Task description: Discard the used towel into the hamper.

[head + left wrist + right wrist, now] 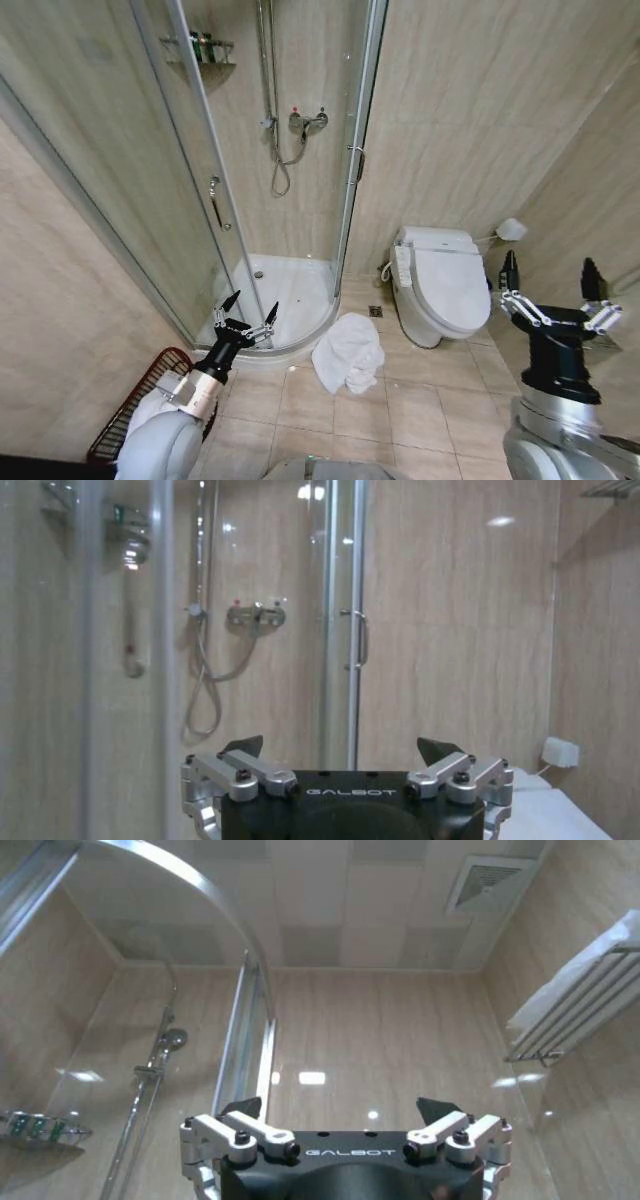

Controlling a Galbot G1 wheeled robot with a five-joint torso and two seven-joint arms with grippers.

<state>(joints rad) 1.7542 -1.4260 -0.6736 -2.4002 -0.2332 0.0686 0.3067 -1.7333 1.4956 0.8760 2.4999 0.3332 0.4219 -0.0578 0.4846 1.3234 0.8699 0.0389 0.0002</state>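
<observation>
The towel (348, 352) is lying on the floor ahead of me, between the shower (280, 290) on my left and the toilet (440, 285) on my right. The hamper (140, 405) is sitting near my left side, seemingly against the wall.

Left gripper (340, 751) stood open, empty, facing shower door (340, 630). Behind glass: mixer valve (255, 615), hanging hose (205, 697). Toilet (555, 814) at the edge.

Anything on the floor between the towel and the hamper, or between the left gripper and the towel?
Nothing visible. The towel lies on bare tiles; the hamper sits by the left wall, partly behind the left arm. The left gripper, open, hovers above the shower threshold.
</observation>
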